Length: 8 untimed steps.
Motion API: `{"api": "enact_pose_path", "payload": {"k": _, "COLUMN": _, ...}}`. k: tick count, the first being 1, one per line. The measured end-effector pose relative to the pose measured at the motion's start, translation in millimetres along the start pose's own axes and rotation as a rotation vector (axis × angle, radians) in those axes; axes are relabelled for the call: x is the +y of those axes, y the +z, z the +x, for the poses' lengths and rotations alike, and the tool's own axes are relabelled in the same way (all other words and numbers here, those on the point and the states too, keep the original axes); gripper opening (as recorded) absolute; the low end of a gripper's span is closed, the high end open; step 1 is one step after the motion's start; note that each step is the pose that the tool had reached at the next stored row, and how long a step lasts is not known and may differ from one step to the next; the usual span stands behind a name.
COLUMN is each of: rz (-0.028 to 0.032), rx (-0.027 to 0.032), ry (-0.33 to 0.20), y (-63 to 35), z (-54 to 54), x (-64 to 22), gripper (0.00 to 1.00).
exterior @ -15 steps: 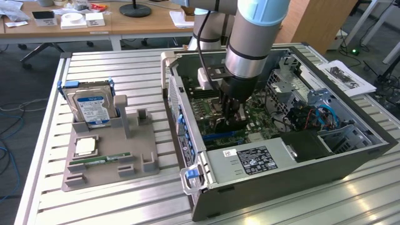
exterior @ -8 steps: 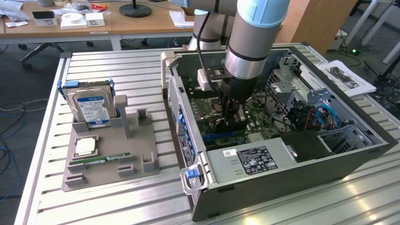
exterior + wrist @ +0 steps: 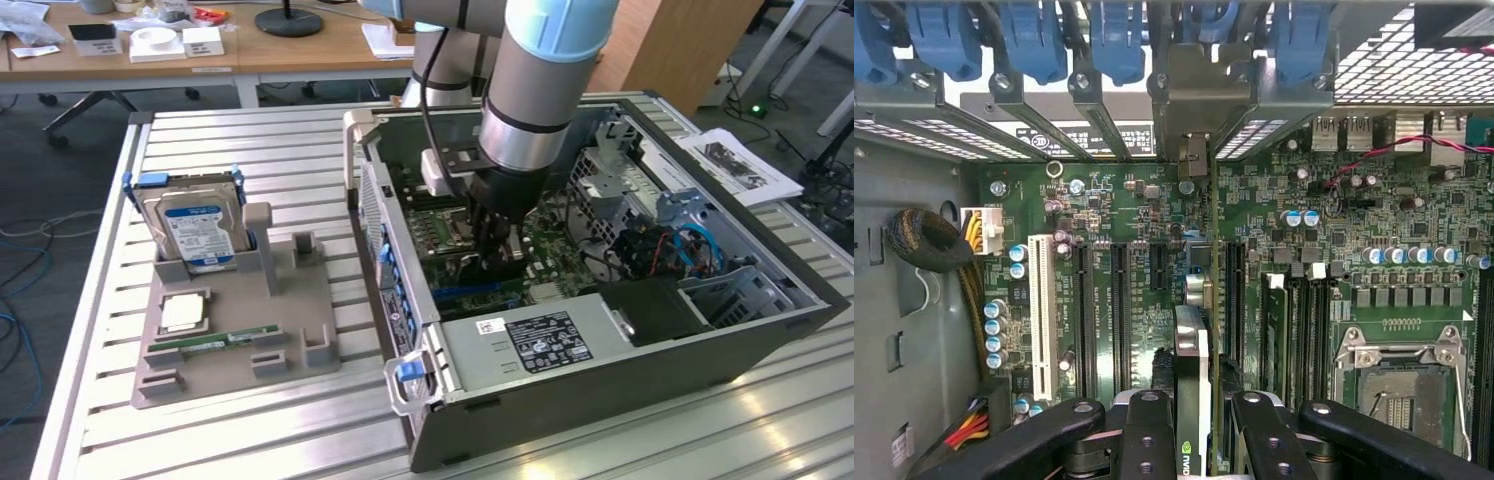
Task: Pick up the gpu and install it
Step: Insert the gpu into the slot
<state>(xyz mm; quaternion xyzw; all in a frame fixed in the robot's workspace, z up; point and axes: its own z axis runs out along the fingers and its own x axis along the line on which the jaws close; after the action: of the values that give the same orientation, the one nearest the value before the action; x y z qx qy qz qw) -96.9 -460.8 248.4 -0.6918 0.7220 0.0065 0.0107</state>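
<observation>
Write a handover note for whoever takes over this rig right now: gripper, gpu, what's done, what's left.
Gripper: shut on the gpu, down inside the computer case.
The gpu stands edge-on over the motherboard slots, its bracket end toward the case's rear openings.
Done: card picked up and brought into the case.
Left: whether it is fully seated cannot be told; card not yet released.

On the exterior view's left of your slatted metal table (image 3: 254, 140), a grey fixture tray (image 3: 320, 300) holds a hard drive (image 3: 200, 228) upright, a square processor chip (image 3: 183, 312) lying flat, and a green RAM stick (image 3: 216, 341) just beside the chip. Next to the tray you have the open computer case (image 3: 601, 400) with its labelled power supply (image 3: 545, 340). On its motherboard (image 3: 1374, 235), you can see a white PCI slot (image 3: 1040, 315) and a metal-framed CPU socket (image 3: 1409, 385).
</observation>
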Motion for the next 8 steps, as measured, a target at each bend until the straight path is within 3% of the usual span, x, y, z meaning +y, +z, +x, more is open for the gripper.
{"api": "enact_pose_path", "payload": {"k": 8, "rz": 0.0002, "rx": -0.0003, "ry": 0.000, "y": 2.4, "z": 0.0, "x": 0.1, "gripper": 0.27}}
